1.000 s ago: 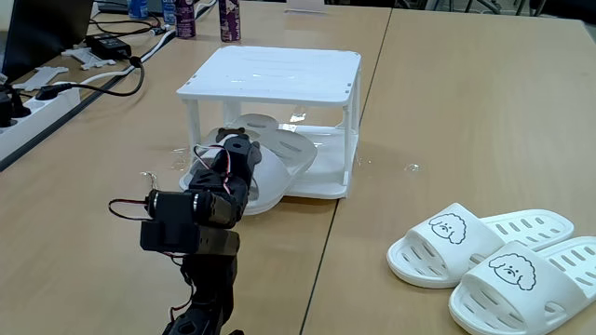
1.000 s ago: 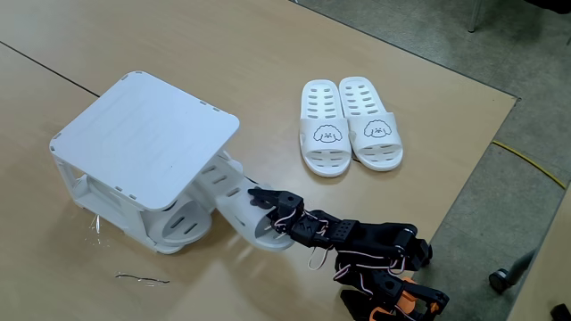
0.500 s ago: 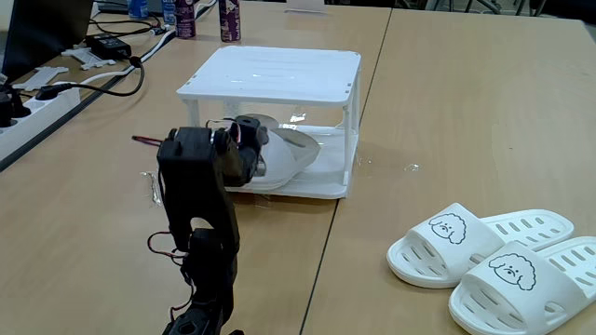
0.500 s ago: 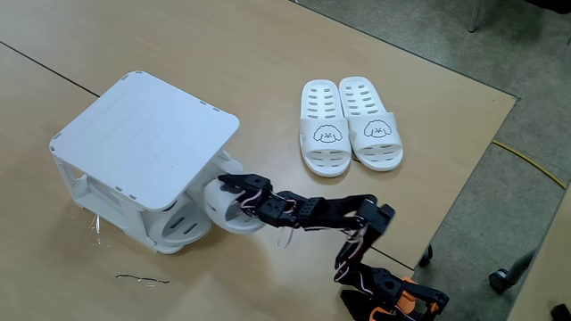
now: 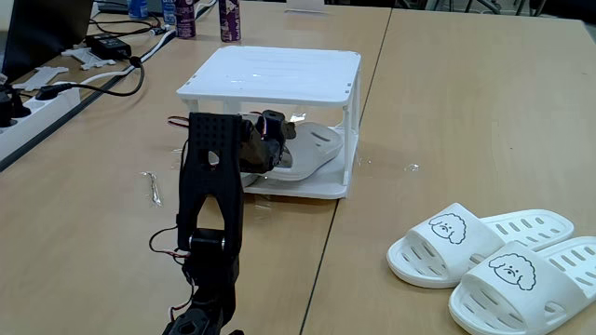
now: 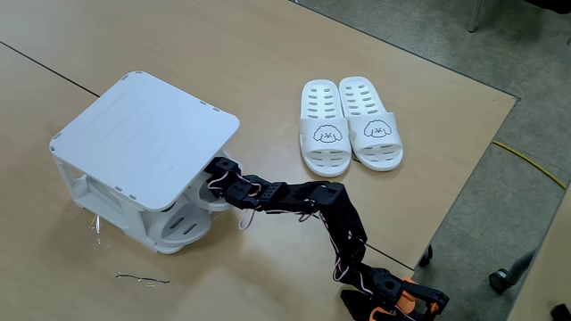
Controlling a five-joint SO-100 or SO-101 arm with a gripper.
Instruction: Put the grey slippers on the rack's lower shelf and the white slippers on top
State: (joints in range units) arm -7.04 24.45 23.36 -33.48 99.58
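Grey slippers at the rack mouth: risk of a jam or a tip

Grey slippers (image 5: 307,149) on the lower shelf (image 5: 312,189) of the rack (image 5: 270,74); one lying deeper, near side in the high fixed view (image 6: 183,223), the other at the open front, tilted, toe raised, toe end toward the arm. Gripper (image 5: 270,140) reaching under the top (image 6: 147,134), pressed against that second slipper; jaws hidden by the wrist and the rack edge, so cannot tell whether pinching the slipper or merely pushing it. White slippers (image 5: 489,256) side by side on the table (image 5: 466,112), well apart from the rack, untouched.

Hazards, as judged from here:
- Tilted slipper not yet flat; likely to ride up over its mate or wedge against a corner post if pushed straight in.
- Little room between wrist and top panel; upward motion likely to catch the panel and lift or shift the light rack.
- Rack unfixed on a smooth table; a firm push likely to slide it away rather than seat the slipper.
- Loose arm wires (image 6: 254,209) close to the front post; snag possible on withdrawal, dragging the slipper back out.
- If left tilted, slipper likely to slide off the glossy shelf.
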